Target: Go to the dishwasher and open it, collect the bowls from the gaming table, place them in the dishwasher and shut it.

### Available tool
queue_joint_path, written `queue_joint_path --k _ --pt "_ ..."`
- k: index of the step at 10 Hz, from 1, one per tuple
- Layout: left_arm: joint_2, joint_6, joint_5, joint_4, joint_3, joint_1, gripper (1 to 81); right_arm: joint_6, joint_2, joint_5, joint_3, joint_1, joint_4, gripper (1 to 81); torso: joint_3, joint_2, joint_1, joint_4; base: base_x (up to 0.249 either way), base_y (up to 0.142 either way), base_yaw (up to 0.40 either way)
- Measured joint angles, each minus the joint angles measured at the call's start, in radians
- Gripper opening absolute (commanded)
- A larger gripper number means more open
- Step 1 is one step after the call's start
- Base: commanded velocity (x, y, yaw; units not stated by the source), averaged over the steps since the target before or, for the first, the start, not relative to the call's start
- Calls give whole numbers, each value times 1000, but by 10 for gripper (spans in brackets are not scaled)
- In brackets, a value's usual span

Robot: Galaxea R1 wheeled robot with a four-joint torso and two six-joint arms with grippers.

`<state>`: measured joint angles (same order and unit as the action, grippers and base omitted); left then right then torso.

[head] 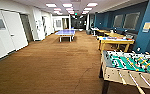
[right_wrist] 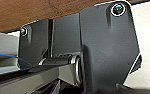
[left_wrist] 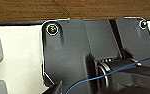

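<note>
Evidently the robot was driving: the head view showed brown carpet (head: 53, 65), the foosball table (head: 131, 66) close on its right, and the gaming table (head: 115, 41) farther ahead; hold course left of both. Wrist views gave carpet; claw state cannot be told.

One foosball table (head: 131, 65), one ping-pong table (head: 65, 32)

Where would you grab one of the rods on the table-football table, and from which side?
Probably by the end of a rod that sticks out of the near long wall of the table-football table, with the fingers closing across the bar. Come from the open carpet side, since the rods run crosswise and poke out toward it. The handle detail is too blurred to judge.
</note>
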<state>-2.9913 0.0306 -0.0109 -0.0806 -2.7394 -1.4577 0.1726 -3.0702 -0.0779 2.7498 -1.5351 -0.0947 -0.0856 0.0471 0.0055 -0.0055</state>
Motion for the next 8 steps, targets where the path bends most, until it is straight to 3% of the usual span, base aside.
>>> queue_joint_path --k 8 --pt "9 0 -5 2 0 6 811 0 -14 -7 -3 12 0 811 0 -1 2 0 142 0 0"
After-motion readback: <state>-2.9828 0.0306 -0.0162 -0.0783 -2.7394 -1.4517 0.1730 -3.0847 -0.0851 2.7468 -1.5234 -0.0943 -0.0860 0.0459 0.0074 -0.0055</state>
